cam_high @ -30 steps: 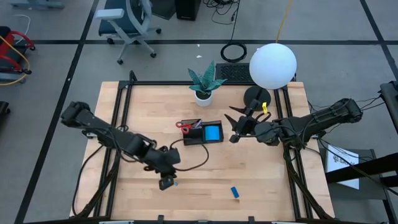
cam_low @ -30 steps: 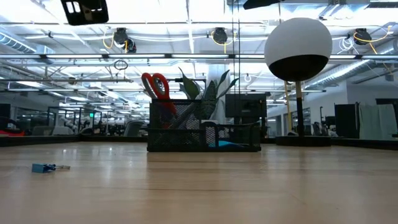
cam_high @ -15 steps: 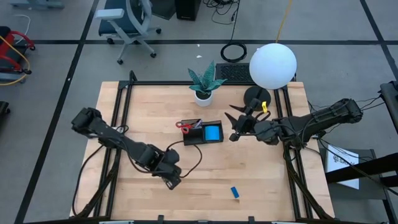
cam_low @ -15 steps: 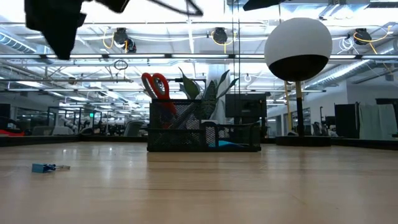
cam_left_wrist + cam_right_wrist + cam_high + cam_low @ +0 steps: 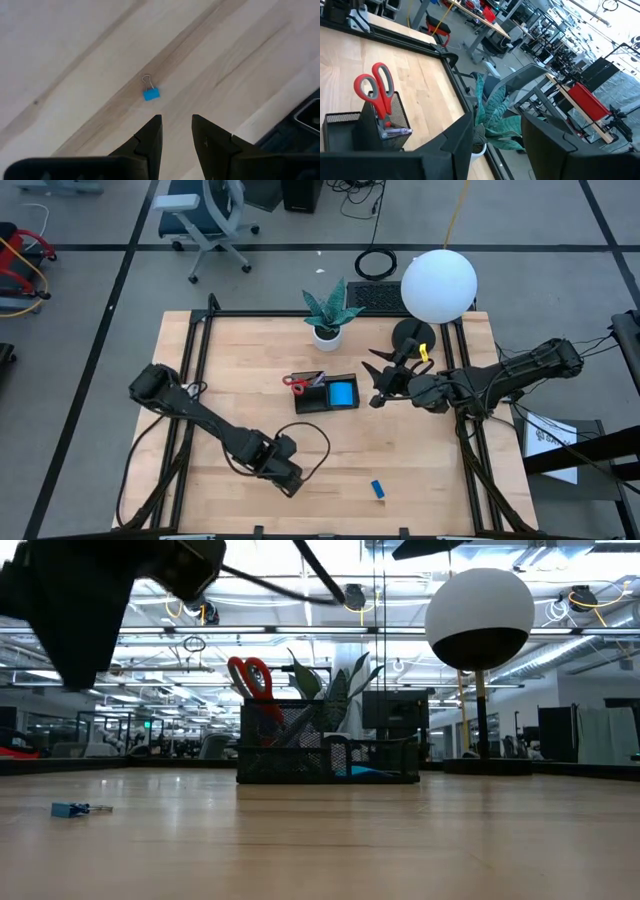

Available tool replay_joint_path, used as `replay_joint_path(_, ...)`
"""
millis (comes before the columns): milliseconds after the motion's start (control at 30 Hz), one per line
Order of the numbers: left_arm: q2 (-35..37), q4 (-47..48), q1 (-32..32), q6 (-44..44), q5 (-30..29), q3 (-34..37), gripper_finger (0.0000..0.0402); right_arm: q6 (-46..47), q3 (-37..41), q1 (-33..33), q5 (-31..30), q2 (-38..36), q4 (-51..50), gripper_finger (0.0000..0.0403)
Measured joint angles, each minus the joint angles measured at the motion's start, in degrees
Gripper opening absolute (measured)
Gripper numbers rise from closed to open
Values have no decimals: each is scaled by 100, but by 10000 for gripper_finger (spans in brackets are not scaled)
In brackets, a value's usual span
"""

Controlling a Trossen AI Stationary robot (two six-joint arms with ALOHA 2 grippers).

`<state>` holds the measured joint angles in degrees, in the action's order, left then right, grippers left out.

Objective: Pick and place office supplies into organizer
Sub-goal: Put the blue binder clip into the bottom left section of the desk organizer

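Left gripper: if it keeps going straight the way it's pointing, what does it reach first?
Probably the blue clip. It lies on the bare table just ahead of the open left gripper, with nothing between them. Depth is uncertain, so it could meet the tabletop first.

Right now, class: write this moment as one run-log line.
left hand: open, empty, above blue binder clip | right hand: open, empty, beside organizer | scissors: in organizer | clip: on table
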<state>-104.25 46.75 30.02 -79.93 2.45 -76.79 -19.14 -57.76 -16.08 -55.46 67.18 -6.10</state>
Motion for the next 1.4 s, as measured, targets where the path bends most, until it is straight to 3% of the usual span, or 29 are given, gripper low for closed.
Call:
replay_joint_path(267,-350,-165,22,-23,98,0,113,0,0,0,6,0,-108,155)
replay_joint_path(533,-352,-24,28,24,-191,0,113,26,0,-2,330,0,-104,155)
replay_joint_path(1400,-541,-213,78,-33,-212,70,113,20,0,-4,330,2,-106,155)
